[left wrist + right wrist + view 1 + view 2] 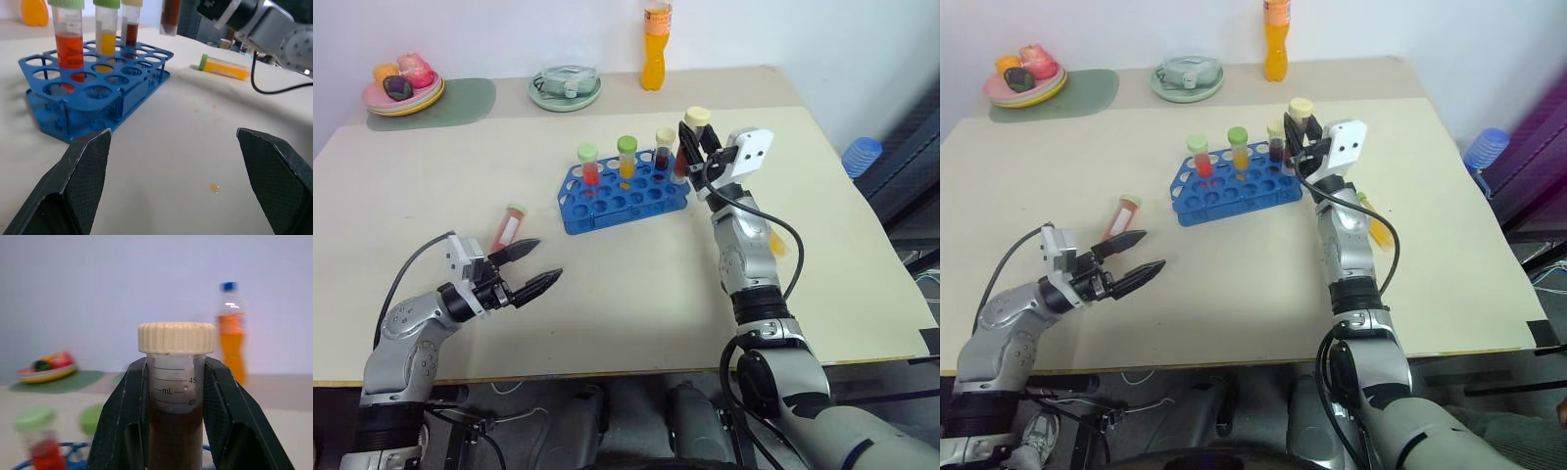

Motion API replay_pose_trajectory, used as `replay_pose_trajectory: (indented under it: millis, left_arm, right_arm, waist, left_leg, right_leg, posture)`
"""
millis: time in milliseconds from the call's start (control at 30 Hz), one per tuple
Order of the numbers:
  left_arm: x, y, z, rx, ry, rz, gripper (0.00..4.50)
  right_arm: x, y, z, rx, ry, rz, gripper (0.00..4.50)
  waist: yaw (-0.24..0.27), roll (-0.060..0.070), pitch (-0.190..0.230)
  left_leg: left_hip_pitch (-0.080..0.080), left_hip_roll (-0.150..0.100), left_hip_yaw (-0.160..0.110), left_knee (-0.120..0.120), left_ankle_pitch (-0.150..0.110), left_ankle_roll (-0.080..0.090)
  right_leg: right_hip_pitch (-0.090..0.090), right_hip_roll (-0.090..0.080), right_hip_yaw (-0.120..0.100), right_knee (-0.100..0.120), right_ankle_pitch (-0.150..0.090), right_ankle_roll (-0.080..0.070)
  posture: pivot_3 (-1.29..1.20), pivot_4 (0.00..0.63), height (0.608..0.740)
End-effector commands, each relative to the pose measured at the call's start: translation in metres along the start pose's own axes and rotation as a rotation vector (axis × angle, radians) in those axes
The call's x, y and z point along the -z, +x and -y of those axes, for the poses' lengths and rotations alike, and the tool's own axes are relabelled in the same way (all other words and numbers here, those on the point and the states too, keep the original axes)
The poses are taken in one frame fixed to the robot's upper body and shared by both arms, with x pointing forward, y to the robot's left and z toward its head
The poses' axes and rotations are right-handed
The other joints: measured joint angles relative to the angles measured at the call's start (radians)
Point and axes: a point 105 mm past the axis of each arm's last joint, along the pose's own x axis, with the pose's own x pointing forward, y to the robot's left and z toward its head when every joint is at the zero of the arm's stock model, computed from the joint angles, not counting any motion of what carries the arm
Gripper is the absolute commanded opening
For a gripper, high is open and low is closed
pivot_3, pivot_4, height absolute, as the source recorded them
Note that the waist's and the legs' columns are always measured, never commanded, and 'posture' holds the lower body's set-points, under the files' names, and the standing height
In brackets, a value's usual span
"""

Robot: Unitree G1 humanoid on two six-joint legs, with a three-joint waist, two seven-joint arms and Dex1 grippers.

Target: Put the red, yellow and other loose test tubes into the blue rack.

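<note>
The blue rack [625, 192] stands on the beige table [636, 284], a little beyond its middle, with three capped tubes upright in its far row: a green-capped red tube [589, 166], a green-capped yellow tube [626, 161] and a cream-capped dark tube [664, 152]. Just above the rack's right end the right gripper [693, 137] is clamped on a cream-capped brown tube [689, 147], held upright with its cap above the fingertips. The right wrist view shows what the head views cannot: the tube's printed scale, the brown liquid sitting below the lowest mark visible above it, and both black fingers [122, 421] pressed against its sides. The left wrist view shows the tube's lower end [170, 17] hanging clear above the rack's holes.

Two tubes lie loose. A red tube with a green cap [508, 227] lies on the table left of the rack, just beyond the left gripper [530, 266]. A yellow tube [224, 68] lies right of the rack, partly hidden behind the right forearm in the head views but plain in the left wrist view.

The right forearm rises steeply from the table's near edge, wrist tilted up. The left arm is low over the near left of the table, gripper level and pointing right, jaws wide apart and empty.

At the table's far edge sit an orange bottle [656, 47], a plate of fruit [403, 86] and a pale green dish [565, 87].
</note>
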Motion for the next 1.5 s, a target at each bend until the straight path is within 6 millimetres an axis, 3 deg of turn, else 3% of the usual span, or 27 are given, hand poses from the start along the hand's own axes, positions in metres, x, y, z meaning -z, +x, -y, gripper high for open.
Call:
replay_pose_trajectory:
  millis: [33,367,633,900,1500]
  left_arm:
    - [-0.006,-0.005,-0.005,-0.003,0.049,0.019,4.21]
    - [0.014,-0.019,-0.009,-0.009,0.033,0.020,4.21]
    - [0.016,-0.024,-0.007,-0.029,0.037,0.091,4.21]
    - [-0.025,-0.026,-0.004,0.050,0.028,0.233,4.21]
    - [-0.058,0.002,0.000,0.064,0.054,0.212,4.21]
  right_arm:
    - [-0.011,0.005,-0.010,-0.030,-0.026,0.099,1.04]
    - [0.018,0.006,-0.033,-0.072,0.015,0.048,1.04]
    - [0.032,0.007,-0.030,-0.058,-0.005,-0.004,1.04]
    - [0.037,0.002,-0.018,-0.023,-0.018,-0.021,1.04]
    - [0.050,-0.005,-0.007,0.033,-0.027,-0.086,1.04]
  waist:
    - [-0.004,0.000,0.000]
    - [-0.021,0.001,0.000]
    - [-0.020,0.001,0.000]
    - [-0.020,0.001,-0.001]
    - [-0.018,0.001,-0.001]
  left_leg:
    - [0.000,0.001,0.000,0.000,0.000,0.000]
    - [0.001,0.003,0.000,-0.001,0.001,-0.002]
    - [0.001,0.003,0.000,-0.001,0.001,-0.002]
    - [0.002,0.004,0.000,-0.001,0.001,-0.002]
    - [0.005,0.004,0.001,-0.002,0.001,-0.003]
  right_leg:
    - [0.000,0.001,0.000,0.000,0.000,0.000]
    - [-0.001,0.003,0.001,0.001,0.001,-0.002]
    - [-0.001,0.003,0.001,0.001,0.001,-0.002]
    - [-0.001,0.003,0.002,0.002,0.001,-0.002]
    - [0.001,0.004,0.002,0.002,0.001,-0.002]
  posture:
    - [0.00,0.150,0.740]
    - [0.00,0.150,0.740]
    - [0.00,0.150,0.740]
    - [0.00,0.150,0.740]
    - [0.00,0.150,0.740]
